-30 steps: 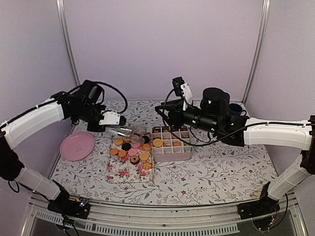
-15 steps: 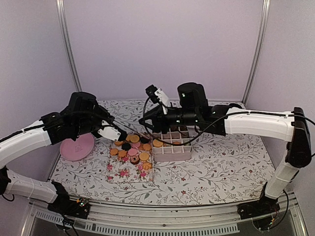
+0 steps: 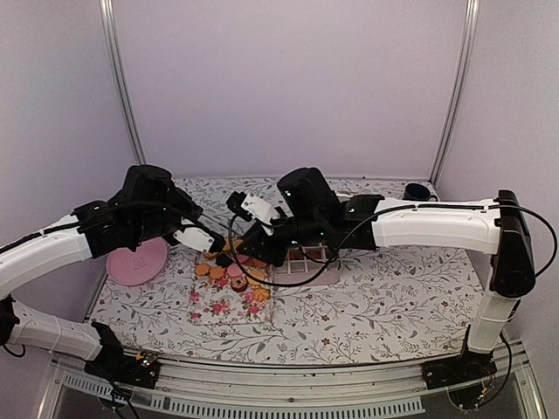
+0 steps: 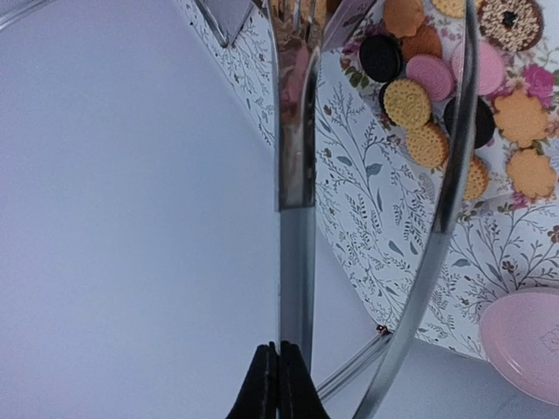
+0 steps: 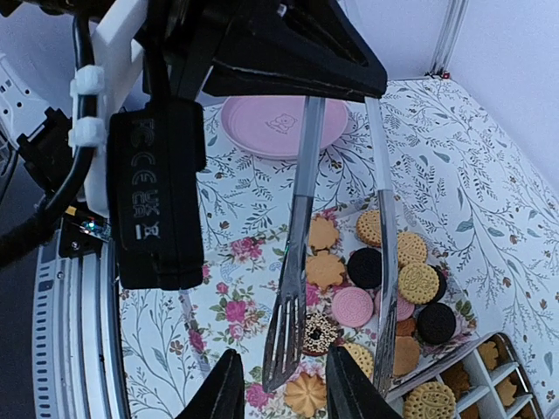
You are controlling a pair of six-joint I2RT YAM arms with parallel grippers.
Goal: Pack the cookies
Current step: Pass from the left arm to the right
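Eyes on the cookies (image 3: 234, 279): spread flat across a floral mat (image 3: 218, 310) at mid-desk (image 3: 376, 305). Mostly orange-tan, with a few black, a couple of pink and one chocolate-topped with sprinkles. More of them already in the compartment tray (image 3: 307, 279), just beside the mat at 3 o'clock, with tan rounds showing in several cells in the right wrist view.

Right above the pile, a pair of metal tongs (image 5: 294, 279), slotted tips apart and hanging over the mat's cookies. Cannot tell whether either tip touches one. Held at the far end by the left gripper (image 4: 278, 384), reaching in from 9 o'clock, fingers pressed together on the tongs' metal.

Facing it from 3 o'clock, the right gripper (image 5: 285, 353): fingers apart, one on each side of a tong tip in its own camera, clamped on nothing visible. Right forearm (image 3: 428, 225) lying across the back of the tray in the top view, hiding most of the cells.

Out at 9 o'clock from the mat, near the desk's left edge, a pink plate (image 3: 137, 260), well apart from the cookies. Way off at 1 o'clock, in the far right corner, a dark blue cup (image 3: 417, 190).
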